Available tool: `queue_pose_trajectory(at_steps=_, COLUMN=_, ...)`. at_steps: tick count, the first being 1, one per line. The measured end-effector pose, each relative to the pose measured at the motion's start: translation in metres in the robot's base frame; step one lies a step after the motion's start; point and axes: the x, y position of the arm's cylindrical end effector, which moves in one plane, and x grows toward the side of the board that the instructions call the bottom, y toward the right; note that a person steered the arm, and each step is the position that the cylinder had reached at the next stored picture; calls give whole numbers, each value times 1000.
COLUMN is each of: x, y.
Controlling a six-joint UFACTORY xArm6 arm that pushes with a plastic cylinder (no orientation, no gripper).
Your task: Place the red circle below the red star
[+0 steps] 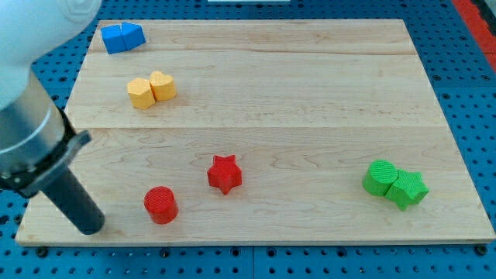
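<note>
Camera view: my tip (91,226), gripperless, leans down left of the red circle (161,204).

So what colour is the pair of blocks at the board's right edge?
Green: both green blocks, touching each other, seen plainly in the camera view, the only one.

A pale wooden desk (310,93) of jointed planks fills the view. Around it lies a blue perforated surface (469,93), with a red strip (477,14) at the view's top right.
</note>
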Motion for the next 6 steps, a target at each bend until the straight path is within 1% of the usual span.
queue_pose_trajectory(at_steps=1, x=-25, y=74)
queue_pose_trajectory(at_steps=2, x=-19, y=117)
queue_pose_trajectory(at_steps=3, x=-9, y=106)
queue_pose_trajectory(at_steps=6, x=-9, y=107)
